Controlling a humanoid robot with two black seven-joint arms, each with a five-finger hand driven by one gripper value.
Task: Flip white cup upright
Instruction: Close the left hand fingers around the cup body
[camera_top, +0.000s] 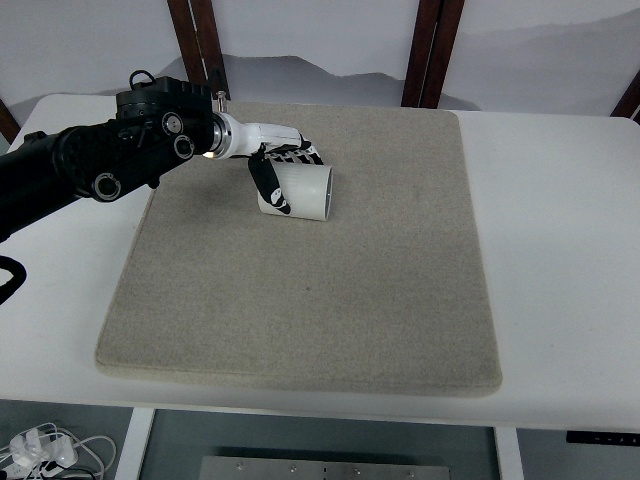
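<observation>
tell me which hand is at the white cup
The left hand, its arm entering from the picture's left, fingers around the cup. No right hand shows.

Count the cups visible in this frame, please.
1. A white cup lies on its side on the beige mat, upper-left of center, with the left hand wrapped around it. Nothing suggests another is hidden.

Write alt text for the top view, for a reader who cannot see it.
A robot's left hand, reaching in from the picture's left, closes its fingers around a white cup lying on its side on a beige mat. The mat covers most of a white table. The right arm is out of view.
</observation>
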